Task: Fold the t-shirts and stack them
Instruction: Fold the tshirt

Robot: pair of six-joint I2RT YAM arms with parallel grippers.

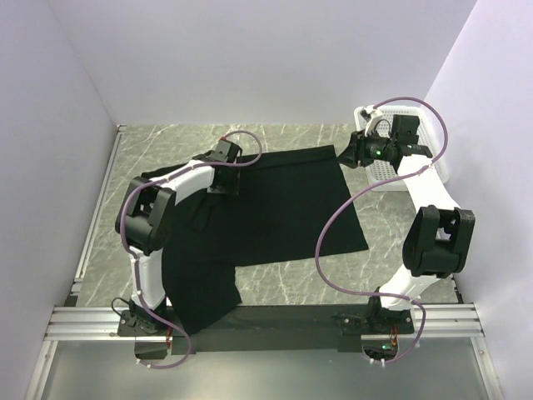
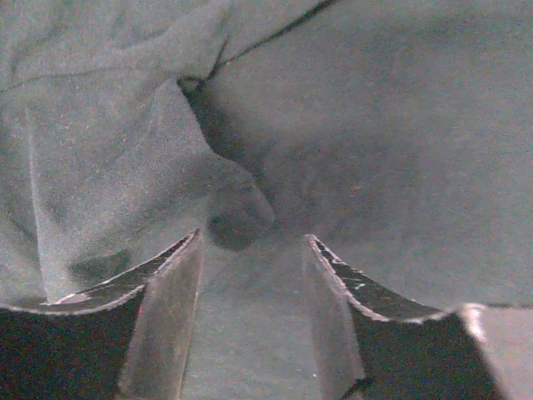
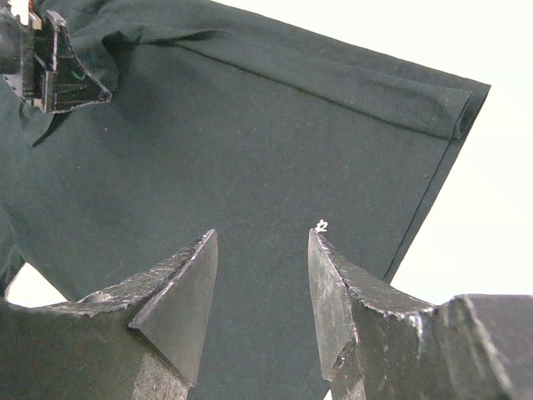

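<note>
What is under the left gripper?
Wrinkled black t-shirt cloth lies right under the left gripper. The cloth covers the table there, so anything beneath it is hidden.

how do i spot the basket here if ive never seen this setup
Start at the grey marble table and go to its far right corner, past the black t-shirt spread across the middle. The basket sits there, partly hidden by the right arm. It is the only white, lattice-walled thing on the table.
</note>
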